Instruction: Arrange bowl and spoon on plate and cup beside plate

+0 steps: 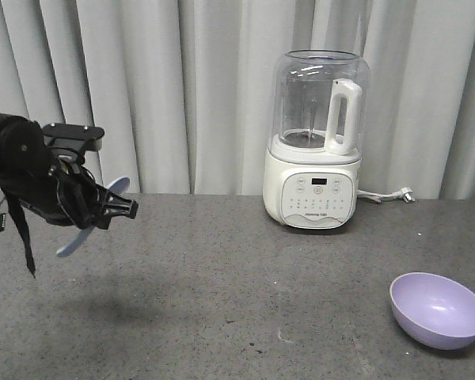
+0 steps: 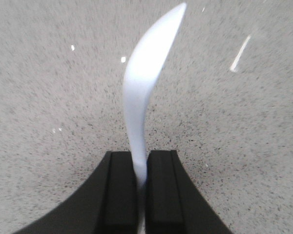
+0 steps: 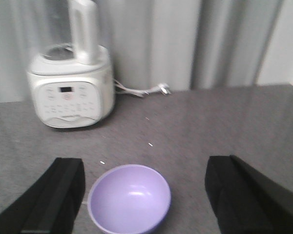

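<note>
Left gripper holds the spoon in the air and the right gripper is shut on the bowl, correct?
No: the right wrist view shows the right gripper open, the bowl ungripped on the table. The left gripper does hold the spoon in the air.

Soft, even light, apparently from overhead, fills the front view. The left claw (image 1: pixel 120 207) casts a faint, diffuse shadow on the grey surface (image 1: pixel 222 269). The left wrist view is smeared, and the spoon (image 2: pixel 141 97) glares almost white. The right wrist view is soft throughout, with a small highlight inside the bowl (image 3: pixel 129 201).
</note>
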